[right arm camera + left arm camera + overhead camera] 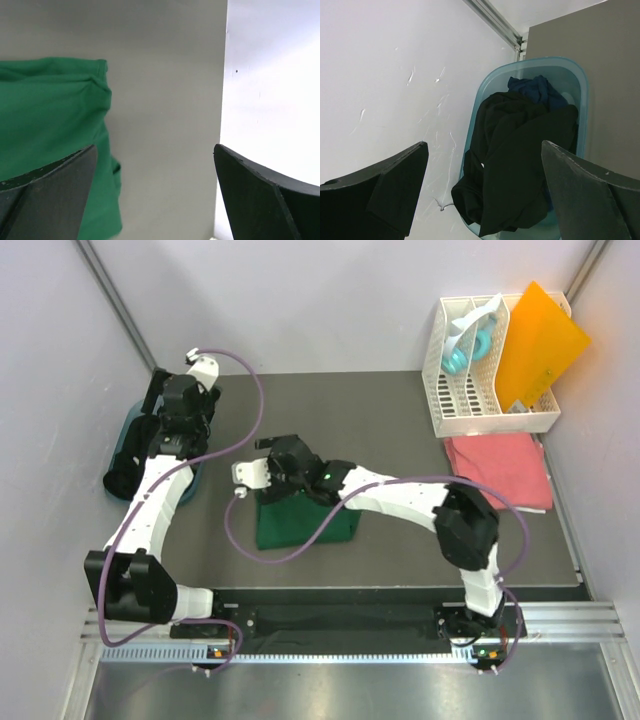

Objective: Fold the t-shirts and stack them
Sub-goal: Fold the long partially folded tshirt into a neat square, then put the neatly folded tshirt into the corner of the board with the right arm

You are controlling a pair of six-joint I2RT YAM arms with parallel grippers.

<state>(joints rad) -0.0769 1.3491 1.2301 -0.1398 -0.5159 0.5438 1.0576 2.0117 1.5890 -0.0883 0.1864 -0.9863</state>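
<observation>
A folded green t-shirt [300,522] was seen on the bench [390,430], the right jaws spread wide and empty over its far-left corner, a folded coral t-shirt [500,468] beyond to the right, and the left jaws, equally wide and empty, over dark t-shirts [515,165] in a tub [565,75].

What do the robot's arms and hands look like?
The left arm and right arm have white tube-shaped links and chunky black joints. A thin purple cable loops along each. The left hand and right hand each have two black wedge-shaped fingers.
</observation>
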